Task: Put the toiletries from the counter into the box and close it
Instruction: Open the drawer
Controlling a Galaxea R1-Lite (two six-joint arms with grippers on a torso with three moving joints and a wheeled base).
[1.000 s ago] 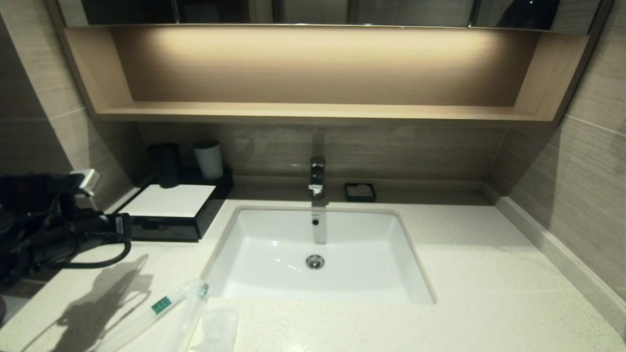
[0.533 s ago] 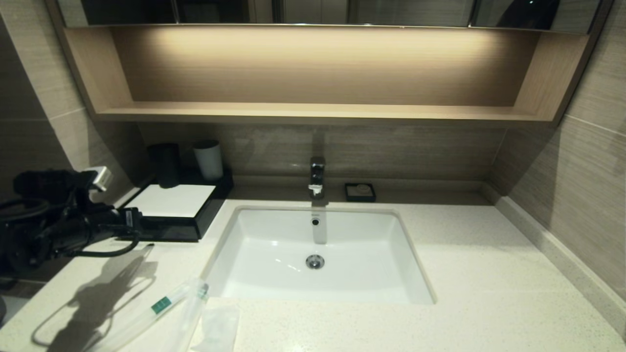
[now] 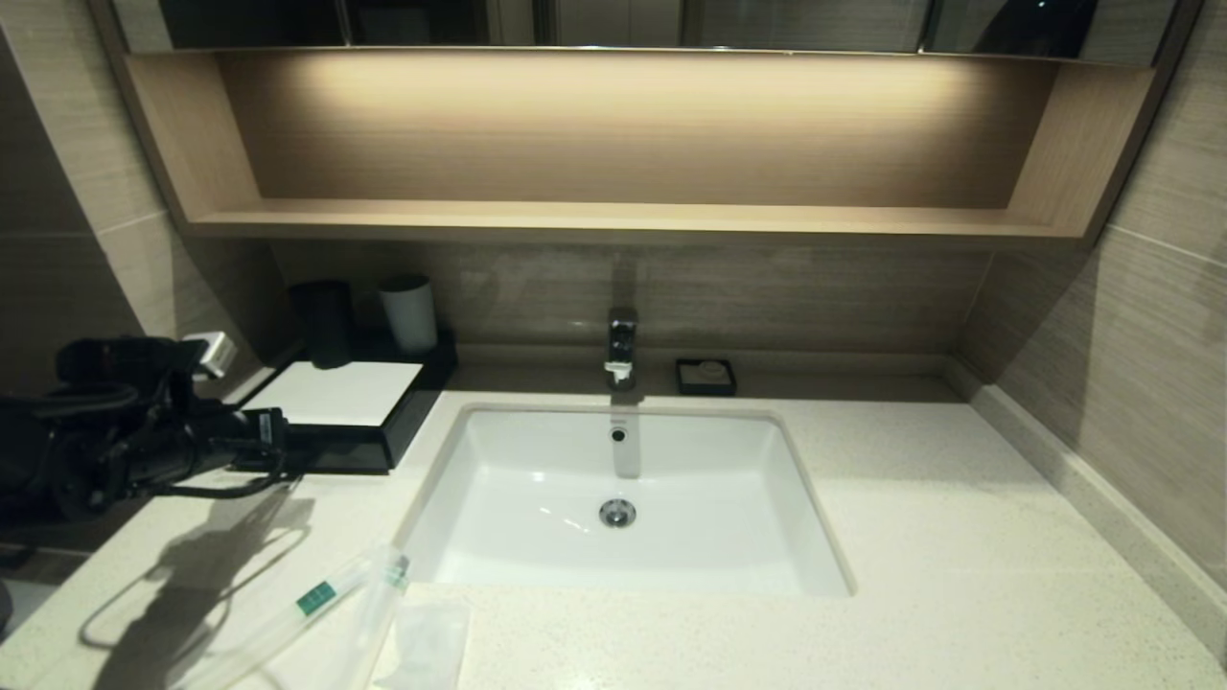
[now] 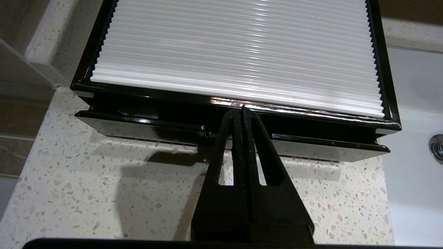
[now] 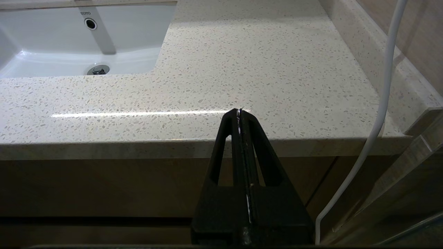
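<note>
1. Lying at the counter's point(image 3: 911, 537) near edge, about 7 o'clock from the sink point(image 3: 537, 479), are the toiletries point(image 3: 326, 604).
2. Left gripper point(image 4: 242, 110), fingers pressed together and holding nothing, points at the box's point(image 4: 238, 52) drawer front point(image 4: 138, 124).
3. Right gripper point(image 5: 239, 111), likewise closed and empty, is parked above the counter edge.

Left gripper point(image 3: 278, 428) moved in from the left edge of the head view toward the box point(image 3: 331, 414), more of the arm now visible. Its tips, pressed together, now sit right at the box's front face, at the drawer front point(image 4: 322, 147) in the wrist view. Arm's shadow point(image 3: 206, 565) on the worktop point(image 3: 959, 575) stretched and shifted toward the box.
</note>
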